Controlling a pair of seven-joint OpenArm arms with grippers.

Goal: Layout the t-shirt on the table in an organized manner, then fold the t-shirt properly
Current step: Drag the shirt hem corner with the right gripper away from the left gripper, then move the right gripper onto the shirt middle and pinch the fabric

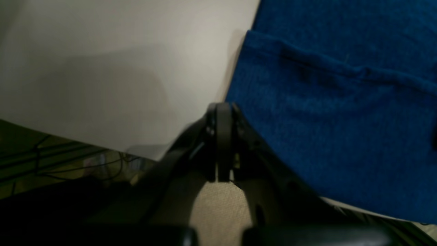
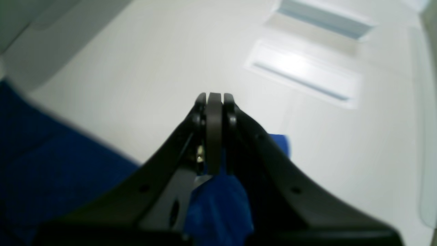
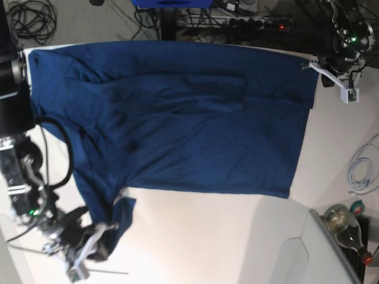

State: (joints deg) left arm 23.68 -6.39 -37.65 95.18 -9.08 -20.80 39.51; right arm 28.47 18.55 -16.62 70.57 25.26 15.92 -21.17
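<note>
The dark blue t-shirt (image 3: 189,118) lies spread over the far half of the white table (image 3: 207,236), with wrinkles near its middle. My right gripper (image 3: 109,228), at the near left, is shut on a hanging corner of the shirt. In the right wrist view the blue cloth (image 2: 218,205) is pinched between the jaws of that gripper (image 2: 214,97). My left gripper (image 3: 312,64) sits at the shirt's far right corner. In the left wrist view that gripper (image 1: 223,107) is shut, its tips right beside the shirt's edge (image 1: 324,119), with no cloth showing between them.
A glass bottle (image 3: 343,225), a tape roll (image 3: 357,207) and a white cable (image 3: 361,171) lie at the right edge. A pale tray (image 3: 296,254) sits at the near right. Beyond the table edge (image 1: 102,143), cables run across the floor.
</note>
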